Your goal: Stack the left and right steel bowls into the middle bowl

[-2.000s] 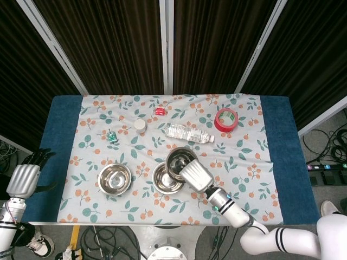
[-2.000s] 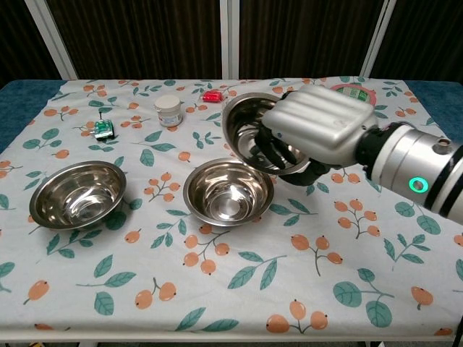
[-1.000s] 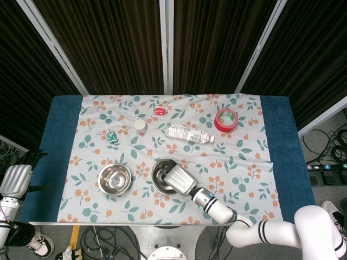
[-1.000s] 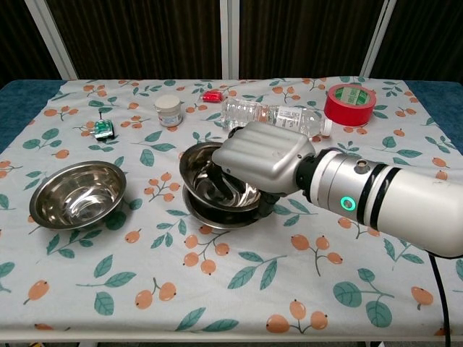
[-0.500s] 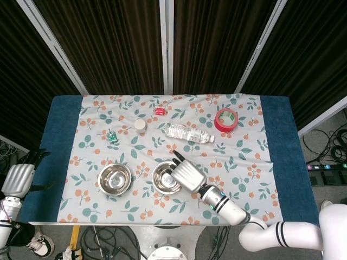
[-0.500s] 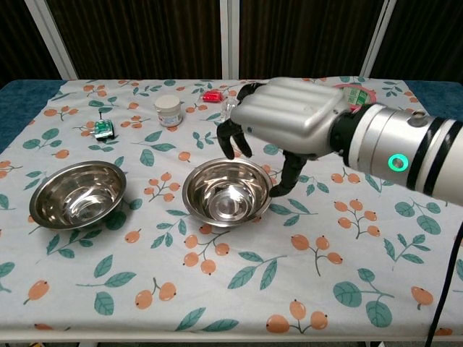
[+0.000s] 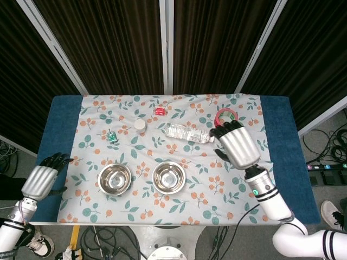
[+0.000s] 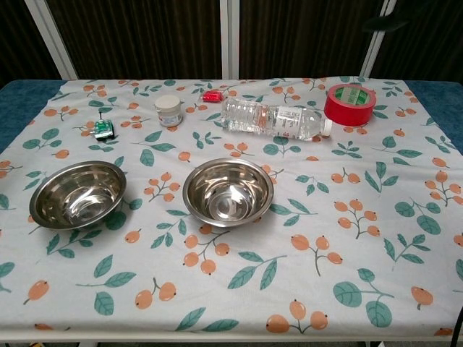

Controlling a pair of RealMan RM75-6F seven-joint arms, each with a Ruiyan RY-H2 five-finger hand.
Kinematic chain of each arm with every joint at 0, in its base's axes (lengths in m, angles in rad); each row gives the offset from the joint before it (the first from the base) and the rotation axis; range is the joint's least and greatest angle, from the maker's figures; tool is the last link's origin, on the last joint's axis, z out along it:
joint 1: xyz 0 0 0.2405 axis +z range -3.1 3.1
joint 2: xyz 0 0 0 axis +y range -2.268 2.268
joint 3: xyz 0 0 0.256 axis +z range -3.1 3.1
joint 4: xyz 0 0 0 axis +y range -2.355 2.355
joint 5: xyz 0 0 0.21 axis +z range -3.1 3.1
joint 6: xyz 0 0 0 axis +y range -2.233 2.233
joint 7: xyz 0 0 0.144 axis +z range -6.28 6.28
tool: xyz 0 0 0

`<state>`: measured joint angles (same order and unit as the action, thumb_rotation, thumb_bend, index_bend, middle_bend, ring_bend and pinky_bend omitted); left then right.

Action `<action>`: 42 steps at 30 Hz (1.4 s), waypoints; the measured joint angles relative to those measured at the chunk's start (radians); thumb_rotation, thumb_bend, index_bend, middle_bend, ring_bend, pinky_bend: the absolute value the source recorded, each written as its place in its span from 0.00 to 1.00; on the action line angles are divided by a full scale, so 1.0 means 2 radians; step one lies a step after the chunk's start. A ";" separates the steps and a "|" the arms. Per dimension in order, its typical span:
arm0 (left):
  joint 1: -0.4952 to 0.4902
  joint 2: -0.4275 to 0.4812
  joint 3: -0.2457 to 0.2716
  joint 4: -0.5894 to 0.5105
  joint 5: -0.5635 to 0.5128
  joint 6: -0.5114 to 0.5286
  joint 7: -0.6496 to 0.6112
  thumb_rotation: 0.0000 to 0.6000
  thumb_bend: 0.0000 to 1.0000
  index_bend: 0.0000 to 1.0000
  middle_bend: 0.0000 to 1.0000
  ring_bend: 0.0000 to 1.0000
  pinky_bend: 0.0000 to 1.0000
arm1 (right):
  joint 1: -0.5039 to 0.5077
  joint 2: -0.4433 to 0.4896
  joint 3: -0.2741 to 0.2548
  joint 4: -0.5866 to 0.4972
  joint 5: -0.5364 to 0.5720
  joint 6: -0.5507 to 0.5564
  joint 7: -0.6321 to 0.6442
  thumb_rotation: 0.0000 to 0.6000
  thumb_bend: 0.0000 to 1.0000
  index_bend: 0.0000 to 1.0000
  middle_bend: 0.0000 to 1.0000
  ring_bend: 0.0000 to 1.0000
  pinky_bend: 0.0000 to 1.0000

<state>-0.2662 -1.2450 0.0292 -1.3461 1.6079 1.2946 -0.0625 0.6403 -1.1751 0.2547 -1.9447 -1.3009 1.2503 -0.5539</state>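
Observation:
Two steel bowls show on the flowered cloth. The left bowl [image 7: 114, 179] [image 8: 77, 194] stands alone. The middle bowl [image 7: 169, 177] [image 8: 228, 191] has the right bowl nested in it; the two read almost as one. My right hand [image 7: 236, 143] hangs empty above the right part of the table with its fingers loosely apart, well clear of the bowls. My left hand [image 7: 40, 181] is at the table's left edge over the blue border, empty, fingers apart, left of the left bowl. In the chest view neither hand is clearly shown.
A lying water bottle [image 7: 187, 132] [image 8: 271, 118] is behind the middle bowl. A red tape roll [image 7: 226, 115] [image 8: 351, 103] sits at the back right, partly behind my right hand. A white jar [image 8: 168, 110], a red item [image 8: 212, 95] and a green item [image 8: 103, 129] lie at the back left.
My right hand set its bowl into the middle bowl, let go, and lifted away to the right. My left hand has come in closer to the table's left edge.

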 measured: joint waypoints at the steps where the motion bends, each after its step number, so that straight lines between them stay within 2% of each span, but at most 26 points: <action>1: -0.002 0.000 0.003 -0.006 0.004 -0.003 0.010 1.00 0.16 0.24 0.22 0.12 0.23 | -0.007 0.007 0.002 -0.004 0.001 0.007 0.007 1.00 0.10 0.45 0.48 0.40 0.42; 4: -0.007 0.001 0.014 -0.027 0.012 -0.019 0.047 1.00 0.18 0.24 0.22 0.12 0.24 | -0.022 0.016 0.000 -0.001 -0.001 0.021 0.018 1.00 0.10 0.46 0.49 0.40 0.42; 8: -0.016 -0.007 0.025 -0.048 0.023 -0.043 0.096 1.00 0.19 0.24 0.22 0.12 0.27 | -0.032 0.016 -0.009 0.030 0.005 0.017 0.040 1.00 0.10 0.47 0.49 0.40 0.42; 14: -0.026 -0.039 0.028 -0.047 0.042 -0.048 0.170 1.00 0.19 0.24 0.22 0.12 0.29 | -0.052 0.006 -0.025 0.074 0.007 0.015 0.097 1.00 0.10 0.47 0.49 0.40 0.42; 19: -0.035 -0.051 0.026 -0.056 0.049 -0.051 0.193 1.00 0.20 0.24 0.22 0.14 0.35 | -0.071 0.000 -0.035 0.093 0.005 0.022 0.131 1.00 0.10 0.47 0.49 0.40 0.42; 22: -0.038 -0.054 0.026 -0.066 0.054 -0.050 0.204 1.00 0.20 0.24 0.23 0.21 0.45 | -0.079 0.003 -0.037 0.091 0.010 0.019 0.157 1.00 0.10 0.47 0.49 0.40 0.42; 25: -0.041 -0.057 0.029 -0.071 0.057 -0.052 0.215 1.00 0.22 0.28 0.26 0.37 0.61 | -0.088 0.011 -0.038 0.091 0.014 0.015 0.185 1.00 0.10 0.47 0.49 0.40 0.42; 27: -0.042 -0.059 0.031 -0.073 0.057 -0.059 0.223 1.00 0.23 0.29 0.28 0.47 0.69 | -0.095 0.014 -0.039 0.094 0.013 0.018 0.191 1.00 0.10 0.47 0.49 0.40 0.42; 35: -0.046 -0.070 0.034 -0.074 0.043 -0.079 0.264 1.00 0.25 0.32 0.34 0.72 0.81 | -0.104 0.020 -0.038 0.103 0.010 0.019 0.199 1.00 0.10 0.47 0.49 0.41 0.42; 42: -0.052 -0.085 0.027 -0.058 0.031 -0.088 0.292 1.00 0.25 0.38 0.40 0.80 0.83 | -0.107 0.019 -0.037 0.112 0.015 0.010 0.207 1.00 0.10 0.48 0.49 0.41 0.42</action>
<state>-0.3695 -1.4144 0.0831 -1.4612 1.6709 1.1181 0.5223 0.4265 -1.1371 0.1799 -1.7204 -1.2701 1.2701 -0.1393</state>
